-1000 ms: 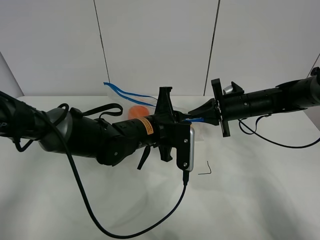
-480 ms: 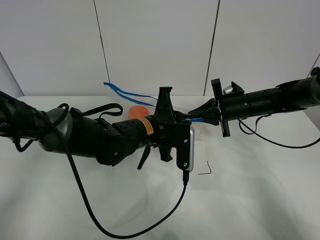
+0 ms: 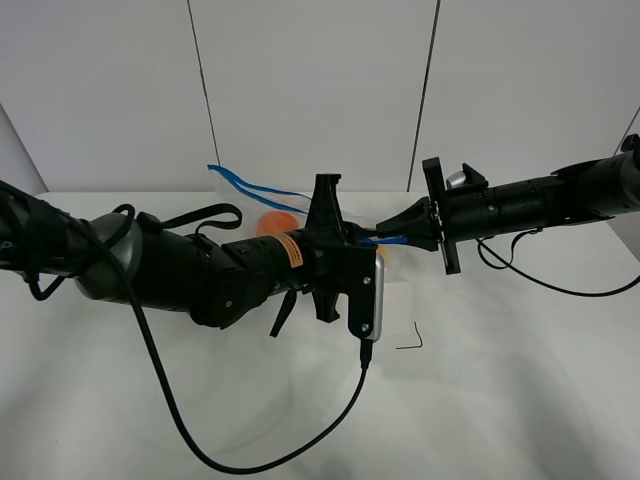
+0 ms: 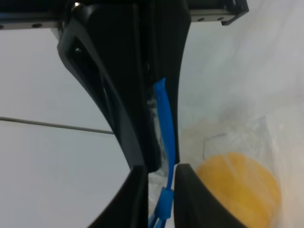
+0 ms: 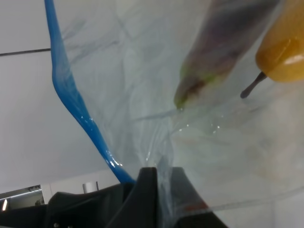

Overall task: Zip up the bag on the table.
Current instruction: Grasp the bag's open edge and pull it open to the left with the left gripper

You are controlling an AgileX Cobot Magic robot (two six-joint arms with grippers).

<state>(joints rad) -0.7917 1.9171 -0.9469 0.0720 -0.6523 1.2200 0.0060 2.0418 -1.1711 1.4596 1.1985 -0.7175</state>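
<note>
The bag [image 3: 262, 196] is clear crinkly plastic, held up above the table [image 3: 520, 390] behind my left arm. Its blue zipper strip [image 3: 245, 183] runs along the top, and an orange fruit [image 3: 274, 222] shows through. My left gripper [image 4: 156, 190] is shut on the zipper strip [image 4: 164, 128], with yellow produce [image 4: 240, 190] beside it; in the high view this gripper [image 3: 352, 236] is mid-frame. My right gripper [image 3: 410, 232] is shut on the bag's right end. In its wrist view the fingers [image 5: 146, 194] pinch clear plastic [image 5: 142, 71], with the blue strip [image 5: 71, 95], purple produce [image 5: 223, 47] and orange produce [image 5: 285, 52] beyond.
A small black corner mark [image 3: 410, 340] lies on the table below the bag. My left arm's black cable [image 3: 250, 460] loops over the front of the table. A white panelled wall [image 3: 320, 90] stands behind.
My left arm has shifted slightly to the left along the zipper strip. The right arm and the bag's right end have not moved.
</note>
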